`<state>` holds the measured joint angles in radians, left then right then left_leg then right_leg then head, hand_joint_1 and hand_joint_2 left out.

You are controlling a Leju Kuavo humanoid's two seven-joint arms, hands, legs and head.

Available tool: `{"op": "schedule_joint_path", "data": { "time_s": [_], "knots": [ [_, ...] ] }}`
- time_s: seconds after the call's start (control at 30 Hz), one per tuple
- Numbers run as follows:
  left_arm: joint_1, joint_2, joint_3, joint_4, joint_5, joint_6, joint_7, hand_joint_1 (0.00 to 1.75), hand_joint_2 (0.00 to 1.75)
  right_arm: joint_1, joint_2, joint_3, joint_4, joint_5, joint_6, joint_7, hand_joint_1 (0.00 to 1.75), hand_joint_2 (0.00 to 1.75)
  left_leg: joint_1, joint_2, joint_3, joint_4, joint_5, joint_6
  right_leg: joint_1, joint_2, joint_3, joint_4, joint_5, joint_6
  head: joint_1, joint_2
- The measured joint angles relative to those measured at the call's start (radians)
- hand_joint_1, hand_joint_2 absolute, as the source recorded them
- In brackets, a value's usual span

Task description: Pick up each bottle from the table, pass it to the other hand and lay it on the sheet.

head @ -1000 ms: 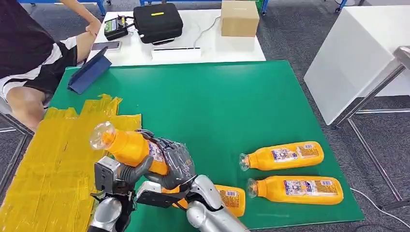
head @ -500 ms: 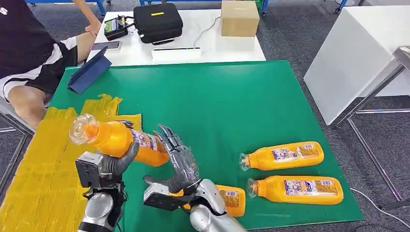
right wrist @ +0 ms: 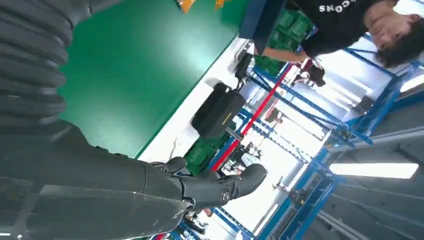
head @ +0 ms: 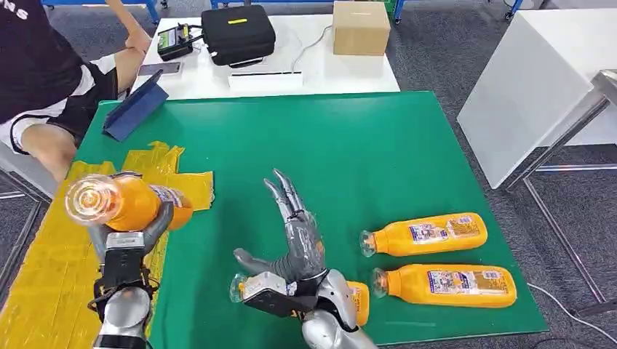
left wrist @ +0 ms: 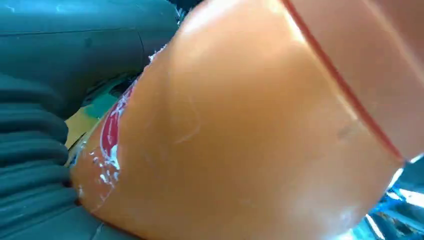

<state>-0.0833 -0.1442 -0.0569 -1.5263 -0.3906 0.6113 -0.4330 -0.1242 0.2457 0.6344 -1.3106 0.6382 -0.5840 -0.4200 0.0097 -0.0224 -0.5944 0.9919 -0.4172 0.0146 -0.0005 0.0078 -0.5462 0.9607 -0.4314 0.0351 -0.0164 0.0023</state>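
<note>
1. The left hand (head: pixel 127 243) grips a bottle (head: pixel 124 203) round its body, thumb and fingers wrapped on it, cap end toward the camera. It is held in the air over the yellow sheet (head: pixel 58 269), at about 9 o'clock from table centre.
2. The right hand (head: pixel 295 233) holds nothing; its fingers are spread and point up toward 12 o'clock, above the green mat (head: pixel 327 145).
3. A third bottle (head: pixel 353 302) lies partly hidden under the right arm, at 5 o'clock from that hand.
4. Two more bottles lie at 4 o'clock on the mat, the far one (head: pixel 426 234) and the near one (head: pixel 444 285), side by side, apart.
5. Risk: the held bottle is round and smooth, so if let go high or tilted it could roll off the sheet.
6. Risk: the right arm, turning back for the next bottle, could knock the one lying under it.
</note>
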Motion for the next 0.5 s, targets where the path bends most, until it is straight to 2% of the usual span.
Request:
{"op": "schedule_joint_path", "data": {
  "time_s": [0.03, 0.07, 0.13, 0.2, 0.23, 0.27, 0.3, 0.37, 0.5],
  "knots": [
    [0.001, -0.001, 0.041, -0.005, -0.292, 0.073, 0.060, 1.75, 1.75, 0.015, -0.005, -0.013, -0.039, 0.002, -0.004, -0.005, 0.00, 1.75, 0.000, 0.000, 0.000, 0.000, 0.000, 0.000, 0.000, 0.000, 0.000, 0.000, 0.000, 0.000, 0.000, 0.000],
    [0.001, 0.001, 0.071, -0.005, -0.510, 0.081, 0.137, 1.75, 1.75, 0.021, -0.009, -0.019, -0.060, 0.007, -0.003, -0.005, 0.00, 1.75, 0.000, 0.000, 0.000, 0.000, 0.000, 0.000, 0.000, 0.000, 0.000, 0.000, 0.000, 0.000, 0.000, 0.000],
    [-0.006, 0.013, 0.098, 0.017, -0.882, 0.070, 0.298, 1.75, 1.75, 0.026, -0.015, -0.029, -0.091, 0.022, 0.010, 0.006, 0.00, 1.75, 0.000, 0.000, 0.000, 0.000, 0.000, 0.000, 0.000, 0.000, 0.000, 0.000, 0.000, 0.000, 0.000, 0.000],
    [-0.019, 0.047, 0.097, 0.070, -1.124, 0.013, 0.486, 1.75, 1.75, 0.028, -0.019, -0.039, -0.120, 0.042, 0.030, 0.021, 0.00, 1.75, 0.000, 0.001, 0.001, 0.000, 0.000, 0.000, 0.000, 0.000, -0.002, 0.000, 0.000, 0.000, 0.000, 0.000],
    [-0.033, 0.065, 0.086, 0.095, -1.160, -0.014, 0.563, 1.75, 1.75, 0.031, -0.021, -0.042, -0.131, 0.050, 0.036, 0.027, 0.00, 1.75, 0.000, 0.001, 0.001, 0.000, 0.000, 0.000, 0.000, 0.000, -0.002, 0.000, 0.000, 0.000, 0.000, 0.000],
    [-0.057, 0.097, 0.051, 0.157, -1.162, -0.073, 0.711, 1.75, 1.75, 0.034, -0.023, -0.050, -0.152, 0.067, 0.047, 0.037, 0.00, 1.75, 0.000, 0.001, 0.001, 0.000, 0.000, 0.000, 0.000, 0.000, -0.002, 0.000, 0.000, -0.001, 0.000, 0.000],
    [-0.081, 0.121, 0.023, 0.211, -1.162, -0.101, 0.782, 1.75, 1.75, 0.037, -0.024, -0.055, -0.164, 0.075, 0.050, 0.041, 0.00, 1.75, 0.000, 0.001, 0.001, 0.000, 0.000, 0.000, 0.000, 0.000, -0.002, 0.000, 0.000, -0.001, 0.000, 0.000],
    [-0.124, 0.159, -0.017, 0.316, -1.162, -0.153, 0.818, 1.75, 1.75, 0.041, -0.028, -0.065, -0.189, 0.077, 0.056, 0.047, 0.00, 1.75, 0.001, 0.000, 0.001, 0.000, 0.001, -0.002, 0.000, 0.000, -0.001, 0.000, 0.000, -0.001, -0.001, 0.000],
    [-0.195, 0.194, -0.084, 0.496, -1.163, -0.180, 0.853, 1.75, 1.75, 0.049, -0.034, -0.076, -0.224, 0.072, 0.056, 0.044, 0.00, 1.75, 0.001, 0.001, 0.000, 0.000, 0.001, -0.002, 0.000, 0.001, 0.000, 0.001, 0.000, 0.000, 0.000, 0.000]
  ]
}}
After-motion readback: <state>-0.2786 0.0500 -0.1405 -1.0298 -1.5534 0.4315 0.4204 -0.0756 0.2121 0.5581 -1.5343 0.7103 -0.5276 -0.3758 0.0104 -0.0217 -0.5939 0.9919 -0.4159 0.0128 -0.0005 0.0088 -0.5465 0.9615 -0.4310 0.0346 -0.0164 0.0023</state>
